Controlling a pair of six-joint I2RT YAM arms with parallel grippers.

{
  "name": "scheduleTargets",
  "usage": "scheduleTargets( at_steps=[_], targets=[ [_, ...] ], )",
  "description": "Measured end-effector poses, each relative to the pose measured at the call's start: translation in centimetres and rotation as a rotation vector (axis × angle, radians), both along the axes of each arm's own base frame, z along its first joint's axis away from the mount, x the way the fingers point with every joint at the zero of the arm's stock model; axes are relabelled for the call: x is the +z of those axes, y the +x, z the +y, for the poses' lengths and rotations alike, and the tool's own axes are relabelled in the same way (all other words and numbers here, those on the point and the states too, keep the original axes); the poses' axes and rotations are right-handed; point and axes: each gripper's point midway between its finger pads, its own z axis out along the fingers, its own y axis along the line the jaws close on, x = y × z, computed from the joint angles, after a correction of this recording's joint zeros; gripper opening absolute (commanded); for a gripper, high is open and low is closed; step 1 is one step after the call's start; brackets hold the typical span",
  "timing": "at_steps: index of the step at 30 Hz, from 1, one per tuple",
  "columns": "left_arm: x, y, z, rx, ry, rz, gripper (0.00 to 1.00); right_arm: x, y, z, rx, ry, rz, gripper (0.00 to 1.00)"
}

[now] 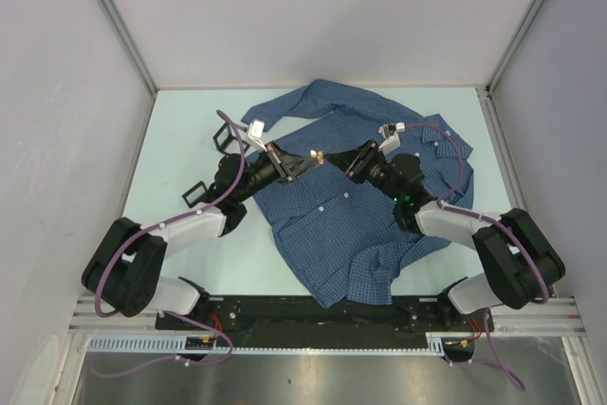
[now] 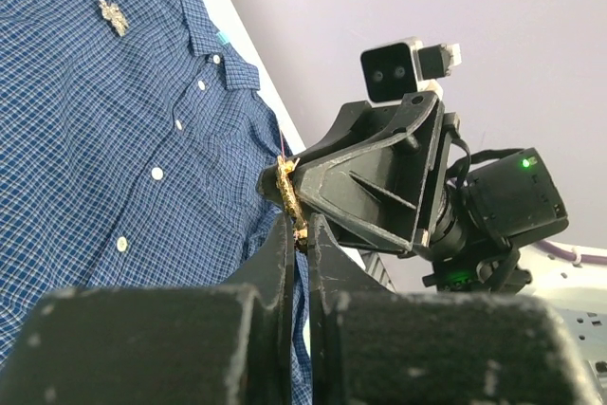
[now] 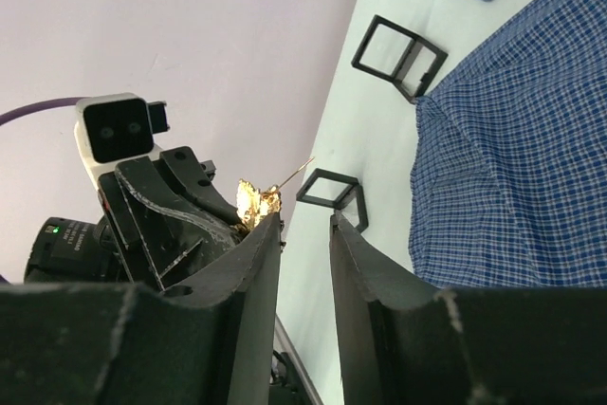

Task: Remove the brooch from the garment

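Observation:
The garment (image 1: pixel 322 225) is a blue checked shirt spread flat across the middle of the table. Above its chest, both grippers meet tip to tip. My left gripper (image 1: pixel 305 160) is shut on a small gold brooch (image 1: pixel 318 154), which the left wrist view shows pinched at the fingertips (image 2: pixel 289 201) with the shirt (image 2: pixel 95 139) lying below. My right gripper (image 1: pixel 346 160) is open. In the right wrist view the brooch (image 3: pixel 254 202), its pin sticking out, sits just outside the tip of one right finger (image 3: pixel 270 234), with nothing between the jaws.
A second small ornament (image 2: pixel 113 16) is pinned on the shirt near the collar. Two black square frames (image 3: pixel 398 45) (image 3: pixel 330 192) lie on the pale table left of the shirt. Grey walls enclose the table on three sides.

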Motion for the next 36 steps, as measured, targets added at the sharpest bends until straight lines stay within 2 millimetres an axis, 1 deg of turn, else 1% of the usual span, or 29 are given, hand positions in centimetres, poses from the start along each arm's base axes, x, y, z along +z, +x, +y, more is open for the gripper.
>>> scheduleTargets(
  at_steps=[7,8,9,10,11,14,15,16,19,21,22,24,25,26,28,29,30,32,33,34,35,36],
  targets=[
    [0.1,0.1,0.0,0.006,-0.004,-0.004,0.0,0.6,-0.4,0.5,0.034,0.055,-0.004,0.31],
    [0.2,0.1,0.0,0.005,-0.006,-0.008,0.0,0.6,-0.5,0.7,0.044,0.063,-0.005,0.28],
    [0.3,0.1,0.0,0.005,-0.008,-0.01,0.0,0.7,-0.7,0.8,0.054,0.076,-0.002,0.22],
    [0.3,0.1,0.0,0.005,-0.008,-0.01,0.0,0.8,-0.8,1.0,0.064,0.088,-0.003,0.19],
    [0.3,0.1,0.0,0.006,-0.008,-0.01,0.0,0.9,-0.8,1.1,0.068,0.093,-0.006,0.13],
    [0.1,0.0,0.0,0.007,-0.006,-0.007,0.0,1.1,-0.9,1.1,0.075,0.128,-0.004,0.0],
    [0.0,0.0,0.0,0.007,-0.005,-0.005,0.03,1.1,-1.0,1.0,0.076,0.132,-0.004,0.0],
    [-0.1,0.0,0.0,0.006,-0.004,-0.003,0.22,1.2,-1.1,1.0,0.081,0.138,-0.006,0.0],
    [-0.2,-0.1,0.0,0.005,-0.001,0.002,0.53,1.4,-1.2,0.9,0.1,0.14,-0.026,0.0],
    [-0.5,-0.4,0.2,0.004,0.019,0.001,0.62,1.5,-1.1,0.6,0.108,0.132,-0.051,0.0],
    [-0.6,-0.6,0.3,0.004,0.027,-0.001,0.68,1.5,-1.0,0.3,0.115,0.123,-0.065,0.0],
    [-0.5,-1.0,0.9,0.01,0.052,-0.007,0.73,1.4,-0.4,-0.8,0.114,0.1,-0.091,0.0],
    [-0.3,-1.2,1.1,0.012,0.065,-0.015,0.85,1.3,0.0,-1.5,0.11,0.088,-0.103,0.0],
    [-0.1,-1.3,1.4,0.014,0.075,-0.022,0.86,1.0,0.4,-2.1,0.108,0.071,-0.118,0.0],
    [0.0,-1.4,2.0,0.009,0.109,-0.031,0.86,0.5,1.0,-2.9,0.109,0.04,-0.142,0.0],
    [0.1,-1.3,2.2,0.0,0.127,-0.028,0.85,0.2,0.9,-2.9,0.119,0.025,-0.151,0.0],
    [0.2,-1.1,2.4,-0.013,0.146,-0.025,0.85,-0.2,0.8,-2.7,0.141,0.008,-0.164,0.0],
    [0.6,-0.3,2.5,-0.043,0.172,-0.026,0.79,-0.5,0.3,-1.9,0.197,-0.014,-0.198,0.0],
    [0.9,0.0,2.5,-0.062,0.182,-0.031,0.76,-0.6,0.0,-1.6,0.224,-0.018,-0.216,0.0],
    [1.0,0.3,2.5,-0.079,0.189,-0.034,0.63,-0.5,-0.3,-1.3,0.25,-0.019,-0.233,0.0],
    [0.9,0.6,2.4,-0.102,0.208,-0.036,0.59,-0.5,-0.6,-1.1,0.271,-0.019,-0.248,0.0],
    [0.8,0.8,2.4,-0.118,0.221,-0.031,0.57,-0.5,-0.9,-0.9,0.291,-0.02,-0.262,0.0]
  ],
)
